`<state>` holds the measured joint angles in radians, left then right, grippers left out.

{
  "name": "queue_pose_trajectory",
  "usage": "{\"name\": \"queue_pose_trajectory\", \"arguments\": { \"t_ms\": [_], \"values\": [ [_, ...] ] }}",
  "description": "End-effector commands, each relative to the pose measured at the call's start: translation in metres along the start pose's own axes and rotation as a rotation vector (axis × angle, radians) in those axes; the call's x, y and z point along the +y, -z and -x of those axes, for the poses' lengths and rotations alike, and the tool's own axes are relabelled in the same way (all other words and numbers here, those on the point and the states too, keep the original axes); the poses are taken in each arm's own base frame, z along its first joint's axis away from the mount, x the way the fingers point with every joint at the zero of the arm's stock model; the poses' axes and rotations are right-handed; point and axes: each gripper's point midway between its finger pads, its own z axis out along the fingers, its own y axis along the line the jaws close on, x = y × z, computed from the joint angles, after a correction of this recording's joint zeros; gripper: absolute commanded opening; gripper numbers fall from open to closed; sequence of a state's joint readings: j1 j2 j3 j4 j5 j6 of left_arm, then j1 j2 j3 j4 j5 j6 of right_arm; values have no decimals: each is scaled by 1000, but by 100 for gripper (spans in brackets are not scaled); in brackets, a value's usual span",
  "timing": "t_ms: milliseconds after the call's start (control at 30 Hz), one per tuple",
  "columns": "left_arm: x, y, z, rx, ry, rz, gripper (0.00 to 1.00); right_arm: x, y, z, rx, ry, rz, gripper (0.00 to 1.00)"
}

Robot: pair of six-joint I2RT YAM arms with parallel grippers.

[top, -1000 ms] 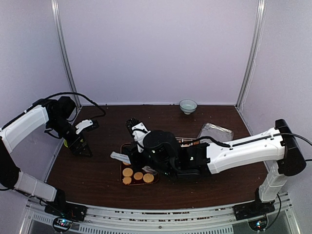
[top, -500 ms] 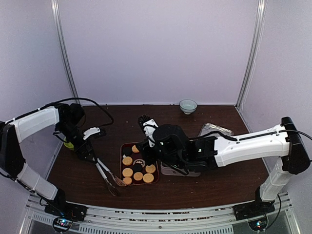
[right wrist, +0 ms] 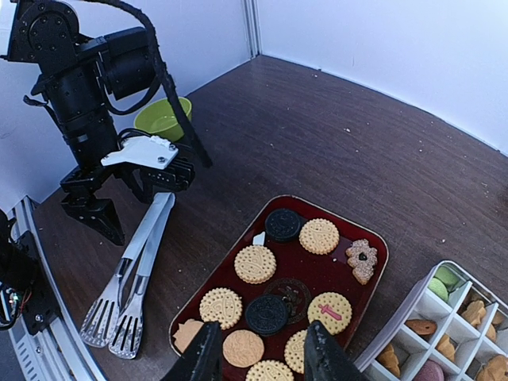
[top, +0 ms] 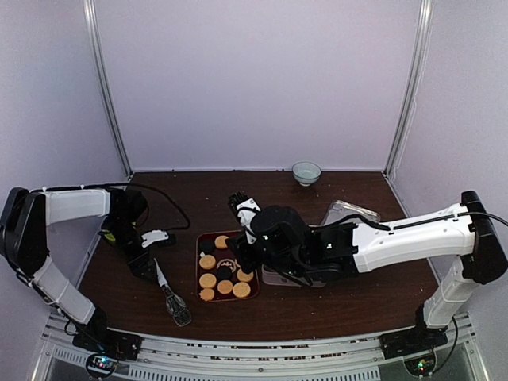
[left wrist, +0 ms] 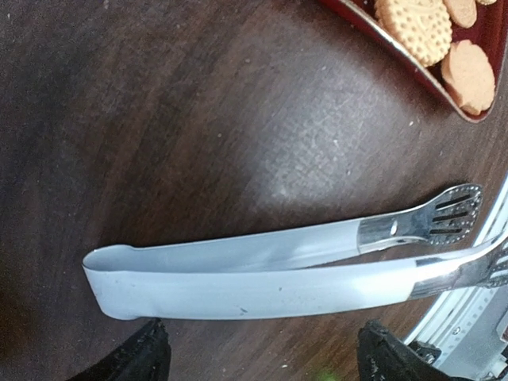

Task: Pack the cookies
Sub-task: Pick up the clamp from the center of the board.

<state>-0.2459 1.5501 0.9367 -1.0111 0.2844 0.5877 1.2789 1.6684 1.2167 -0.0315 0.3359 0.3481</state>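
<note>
The cookies (right wrist: 255, 263) lie on a dark red tray (right wrist: 376, 241): round golden ones, two dark brown ones and a flower-shaped one (right wrist: 362, 259). In the top view they show at mid-table (top: 208, 279). My right gripper (right wrist: 262, 357) hovers open over the tray's back right corner with nothing between its fingers. More cookies (right wrist: 438, 287) sit in a clear compartment box (right wrist: 413, 305) to the right. My left gripper (left wrist: 266, 357) is open over the handle end of the metal tongs (left wrist: 262, 274), which lie flat on the table left of the tray (top: 200, 258).
A green bowl (right wrist: 163, 117) stands behind the left arm near the left wall. A small pale bowl (top: 306, 171) sits at the back, and a clear plastic bag (top: 349, 214) lies at the right. The table's front rail (left wrist: 468, 325) runs close to the tongs' tips (top: 178, 313).
The right arm has drawn back to the right, uncovering the tray. The left gripper has come down toward the front over the tongs, which now lie straighter with their arms closer together.
</note>
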Motion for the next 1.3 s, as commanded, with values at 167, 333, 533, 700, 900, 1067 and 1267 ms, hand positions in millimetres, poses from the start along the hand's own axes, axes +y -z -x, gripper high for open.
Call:
{"name": "queue_pose_trajectory", "arguments": {
  "t_ms": [167,333,533,700,900,1067,1267],
  "values": [
    [0,10,-4,5,-16,42,98,0,2,2,0,-16,-3,35],
    [23,1,-17,82,-85,197,98,-1,4,8,-11,-8,-11,36],
    [52,4,1,80,-105,313,97,-5,7,15,-25,-16,-20,36],
    [56,16,36,10,-92,273,95,-6,8,16,-25,-20,-25,36],
    [48,6,61,1,-123,217,95,-10,8,12,-20,-27,-35,36],
    [37,-7,71,13,-126,157,95,-13,11,8,-18,-36,-40,36],
    [28,8,53,-13,-99,116,98,18,6,14,4,29,41,47]
  ]
}}
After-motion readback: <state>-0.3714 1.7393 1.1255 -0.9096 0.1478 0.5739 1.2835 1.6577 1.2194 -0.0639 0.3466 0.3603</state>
